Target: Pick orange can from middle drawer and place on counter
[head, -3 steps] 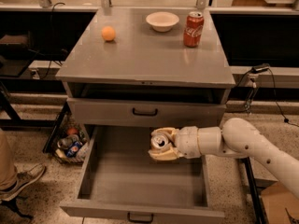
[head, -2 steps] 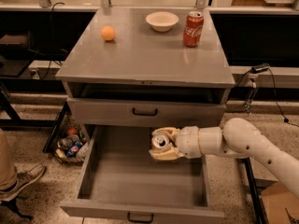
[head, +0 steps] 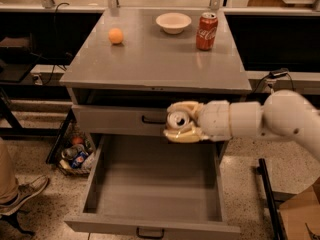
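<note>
My gripper (head: 171, 122) is shut on the orange can (head: 179, 119), whose silver pull-tab top faces the camera. It holds the can in front of the closed upper drawer front, above the open middle drawer (head: 150, 184), which has nothing in it. The arm reaches in from the right. The counter (head: 150, 59) lies above and behind the can.
On the counter stand a red Coca-Cola can (head: 206, 30), a white bowl (head: 173, 22) and an orange ball (head: 115, 36). A wire basket of rubbish (head: 75, 154) sits on the floor left of the cabinet. A person's shoe (head: 22, 194) is at the far left.
The gripper has risen with the can, from inside the open drawer to the level of the drawer front above it.
</note>
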You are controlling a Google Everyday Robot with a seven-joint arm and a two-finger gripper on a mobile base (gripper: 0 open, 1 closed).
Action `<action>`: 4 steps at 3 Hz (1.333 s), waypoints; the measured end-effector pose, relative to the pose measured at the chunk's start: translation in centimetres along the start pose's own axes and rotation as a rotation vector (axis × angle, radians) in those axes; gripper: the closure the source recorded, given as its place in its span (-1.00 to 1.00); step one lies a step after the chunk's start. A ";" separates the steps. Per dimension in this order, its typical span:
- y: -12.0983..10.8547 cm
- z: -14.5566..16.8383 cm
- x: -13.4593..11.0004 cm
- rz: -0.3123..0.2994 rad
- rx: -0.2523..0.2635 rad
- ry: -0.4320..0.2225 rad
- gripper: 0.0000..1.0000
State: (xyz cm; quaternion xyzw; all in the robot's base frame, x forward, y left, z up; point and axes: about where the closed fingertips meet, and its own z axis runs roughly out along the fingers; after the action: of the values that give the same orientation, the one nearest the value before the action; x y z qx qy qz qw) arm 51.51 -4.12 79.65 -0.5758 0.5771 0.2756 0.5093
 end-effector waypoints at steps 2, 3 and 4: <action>-4.8 -3.3 -7.3 -0.064 0.059 -0.031 1.00; -9.8 -3.4 -8.9 -0.074 0.112 -0.039 1.00; -14.1 -4.1 -10.4 -0.067 0.155 -0.012 1.00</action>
State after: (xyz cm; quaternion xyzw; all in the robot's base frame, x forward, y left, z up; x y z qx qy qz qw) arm 61.83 -6.40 94.21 -0.5521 0.5741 0.2162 0.5647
